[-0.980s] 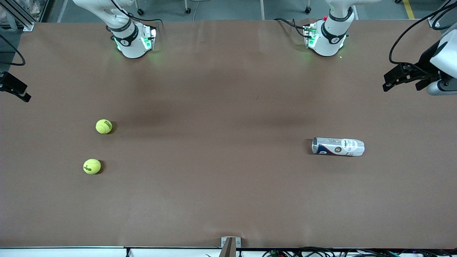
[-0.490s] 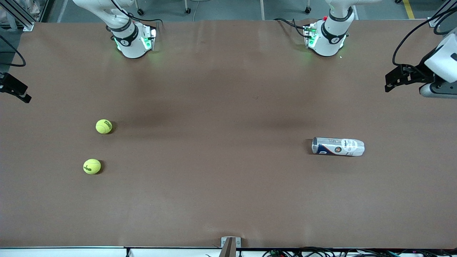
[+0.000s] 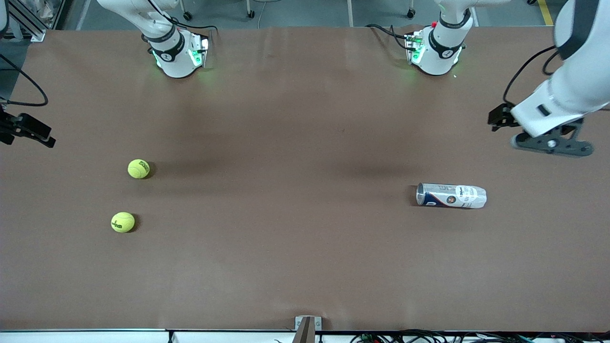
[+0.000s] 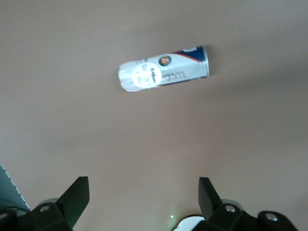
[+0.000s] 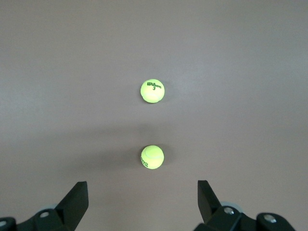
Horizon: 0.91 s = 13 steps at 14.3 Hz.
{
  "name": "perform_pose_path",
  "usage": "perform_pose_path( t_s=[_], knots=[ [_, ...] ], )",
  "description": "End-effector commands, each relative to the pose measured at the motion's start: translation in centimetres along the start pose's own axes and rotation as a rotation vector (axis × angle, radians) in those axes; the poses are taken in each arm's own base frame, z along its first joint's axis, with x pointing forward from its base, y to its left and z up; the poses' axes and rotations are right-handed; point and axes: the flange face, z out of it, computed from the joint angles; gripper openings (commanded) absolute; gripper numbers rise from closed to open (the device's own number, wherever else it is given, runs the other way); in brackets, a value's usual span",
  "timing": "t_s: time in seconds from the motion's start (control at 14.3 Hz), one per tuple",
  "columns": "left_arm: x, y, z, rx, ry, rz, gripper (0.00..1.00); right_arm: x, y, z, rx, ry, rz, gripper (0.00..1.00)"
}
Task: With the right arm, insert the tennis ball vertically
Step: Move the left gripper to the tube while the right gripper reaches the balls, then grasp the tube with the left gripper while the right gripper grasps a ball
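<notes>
Two yellow tennis balls (image 3: 138,168) (image 3: 123,222) rest on the brown table at the right arm's end; the right wrist view shows both balls (image 5: 152,91) (image 5: 152,157). A silver and blue ball can (image 3: 451,196) lies on its side toward the left arm's end, its open rim turned toward the balls, and it shows as the can (image 4: 163,75) in the left wrist view. My right gripper (image 3: 35,134) (image 5: 143,192) hovers open and empty at the table's edge, apart from the balls. My left gripper (image 3: 553,143) (image 4: 143,192) hangs open and empty over the table beside the can.
The two arm bases (image 3: 178,57) (image 3: 436,52) stand at the edge of the table farthest from the front camera. A small metal bracket (image 3: 307,326) sits at the edge nearest the camera. Bare brown table (image 3: 295,190) stretches between the balls and the can.
The left arm has swung in over the table, bringing its gripper closer to the can. The right gripper has shifted slightly inward toward the balls. Balls and can have not moved.
</notes>
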Motion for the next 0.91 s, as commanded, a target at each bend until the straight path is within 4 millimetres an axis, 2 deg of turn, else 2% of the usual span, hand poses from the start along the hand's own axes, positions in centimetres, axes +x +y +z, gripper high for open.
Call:
perform_pose_path(
  t_s=[0.0, 0.14, 0.35, 0.49, 0.63, 0.84],
  knots=[
    [1.1, 0.4, 3.9, 0.03, -0.011, 0.097, 1.0, 0.9, -0.2, 1.8, -0.005, -0.047, 0.009, 1.0],
    [2.1, 0.5, 6.4, 0.052, -0.015, 0.224, 1.0, 1.3, -0.9, 3.1, -0.007, -0.073, -0.002, 1.0],
    [4.1, 0.3, 10.5, 0.056, -0.079, 0.375, 1.0, 2.0, -0.8, 4.9, -0.011, -0.096, -0.011, 1.0],
    [5.3, 0.1, 13.3, 0.044, -0.1, 0.478, 1.0, 2.5, -0.9, 7.3, -0.013, -0.137, -0.018, 1.0],
    [6.0, 0.3, 15.0, 0.044, -0.102, 0.542, 1.0, 3.0, -1.2, 10.1, -0.018, -0.185, -0.024, 1.0],
    [7.4, 0.4, 18.1, 0.063, -0.129, 0.67, 1.0, 3.1, -1.0, 15.5, -0.026, -0.26, -0.031, 1.0]
  ],
)
